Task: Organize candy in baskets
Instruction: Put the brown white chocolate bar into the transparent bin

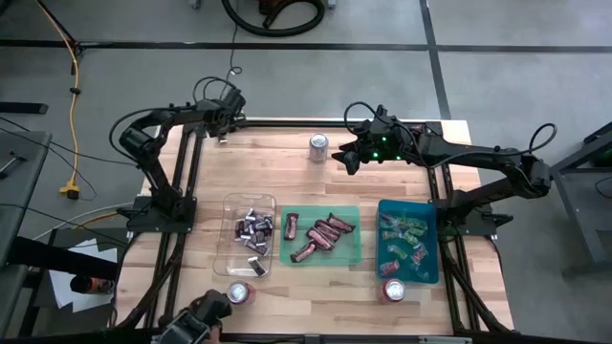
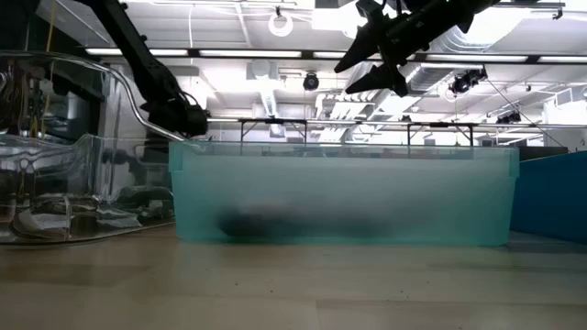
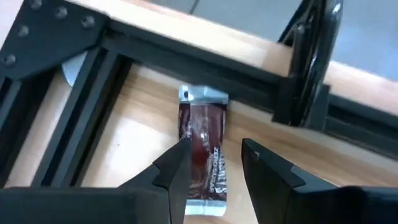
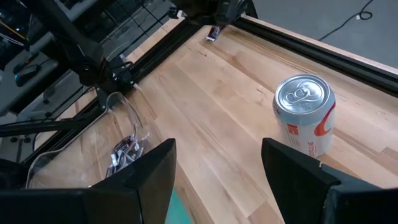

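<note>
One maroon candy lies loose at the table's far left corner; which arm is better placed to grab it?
Left. The left gripper straddles the maroon candy; the right gripper hovers near a can.

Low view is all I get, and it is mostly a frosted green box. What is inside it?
Observer: That green basket holds maroon-brown wrapped candy, several pieces.
Operator: And the black arm on the left of my picture?
Observer: That is the left gripper, down at the far corner of the table. It is open and straddles a stray maroon-brown candy lying beside the black frame.
Operator: And the gripper up top?
Observer: That is the right gripper, open and empty, in the air next to a silver and red can.
</note>
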Available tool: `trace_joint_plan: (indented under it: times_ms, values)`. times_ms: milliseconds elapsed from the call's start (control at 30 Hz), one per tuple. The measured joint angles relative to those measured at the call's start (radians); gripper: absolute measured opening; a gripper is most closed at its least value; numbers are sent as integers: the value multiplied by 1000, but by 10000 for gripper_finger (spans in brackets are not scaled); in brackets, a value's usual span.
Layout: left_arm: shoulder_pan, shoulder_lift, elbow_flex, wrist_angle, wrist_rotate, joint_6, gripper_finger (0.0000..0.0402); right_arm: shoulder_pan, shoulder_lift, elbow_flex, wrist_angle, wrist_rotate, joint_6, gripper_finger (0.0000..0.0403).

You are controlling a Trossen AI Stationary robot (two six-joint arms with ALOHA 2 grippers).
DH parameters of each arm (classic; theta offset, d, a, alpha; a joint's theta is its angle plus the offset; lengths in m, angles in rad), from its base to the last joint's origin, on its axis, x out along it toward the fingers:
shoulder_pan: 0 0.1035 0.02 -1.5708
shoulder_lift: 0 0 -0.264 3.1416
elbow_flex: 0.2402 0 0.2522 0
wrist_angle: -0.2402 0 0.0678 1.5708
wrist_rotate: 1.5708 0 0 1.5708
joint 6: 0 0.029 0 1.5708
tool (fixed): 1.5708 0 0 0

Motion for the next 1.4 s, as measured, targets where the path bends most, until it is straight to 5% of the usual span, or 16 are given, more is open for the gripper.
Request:
trace_joint_plan:
  times_ms: [233,500,767,1100,1233,1400]
  values:
    - [-53,53,0,18,-40,-53,103,7,0,0,-5,-28,28,232]
    - [-90,60,-9,6,-20,-69,7,60,0,0,-86,-32,-3,232]
    - [-161,29,-26,-6,60,-106,1,74,0,0,-112,-33,-32,232]
    - [-171,-196,-31,-23,-64,62,0,74,0,0,-103,-33,-35,232]
    - [-206,-333,-31,55,62,283,0,74,0,0,-39,-33,-44,232]
    - [-315,-466,-30,152,509,558,0,71,0,0,90,-33,-34,232]
